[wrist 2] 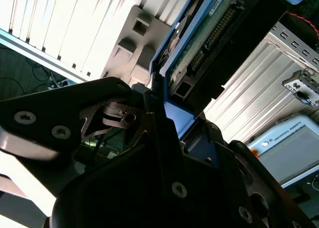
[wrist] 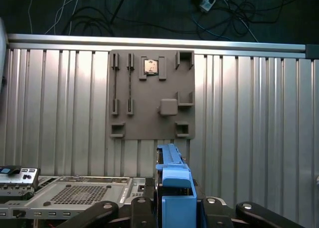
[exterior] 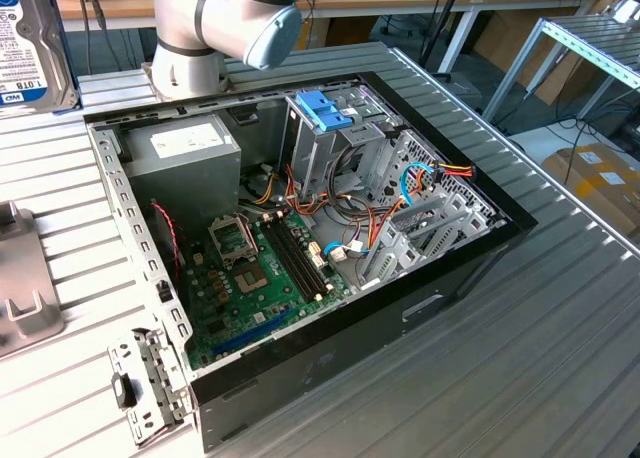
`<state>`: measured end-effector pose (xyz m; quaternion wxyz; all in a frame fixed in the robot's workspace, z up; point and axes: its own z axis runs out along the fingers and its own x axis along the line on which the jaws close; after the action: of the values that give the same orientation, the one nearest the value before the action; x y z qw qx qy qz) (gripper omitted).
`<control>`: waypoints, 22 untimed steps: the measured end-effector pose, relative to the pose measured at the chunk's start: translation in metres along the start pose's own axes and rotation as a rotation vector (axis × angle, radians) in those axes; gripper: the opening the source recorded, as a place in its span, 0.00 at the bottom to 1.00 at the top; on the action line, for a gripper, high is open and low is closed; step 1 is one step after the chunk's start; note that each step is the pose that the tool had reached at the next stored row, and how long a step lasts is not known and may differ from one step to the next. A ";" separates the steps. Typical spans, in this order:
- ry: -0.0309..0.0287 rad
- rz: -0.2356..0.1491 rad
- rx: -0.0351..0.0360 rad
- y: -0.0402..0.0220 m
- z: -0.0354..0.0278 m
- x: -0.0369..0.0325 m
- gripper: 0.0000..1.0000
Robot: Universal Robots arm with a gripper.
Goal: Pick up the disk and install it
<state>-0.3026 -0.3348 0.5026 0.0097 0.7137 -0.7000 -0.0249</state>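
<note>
At bottom centre of first wrist view: gripper (wrist: 172, 210) fingers clamped narrow on disk (wrist: 172, 171), held edge-on by blue rail. In exterior view disk (exterior: 30, 38) at upper left, well apart from drive cage (exterior: 320, 153). Pick-up seems done, install not yet; calls for lining rails to cage.

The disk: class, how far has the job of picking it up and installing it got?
Done: the disk is picked up, clear of the table. In hand: the gripper is shut on its blue rail. Left: installing; it is outside the computer case, away from the drive cage.
</note>
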 end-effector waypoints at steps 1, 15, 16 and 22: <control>0.0000 0.000 0.0000 0.0000 0.0000 0.0002 0.37; 0.0000 0.000 0.0000 -0.0007 0.0000 0.0038 0.37; 0.0000 0.000 0.0001 -0.0007 0.0001 0.0040 0.37; 0.0000 0.000 0.0000 -0.0012 0.0000 0.0048 0.37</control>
<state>-0.3013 -0.3396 0.5023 0.0097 0.7136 -0.7000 -0.0249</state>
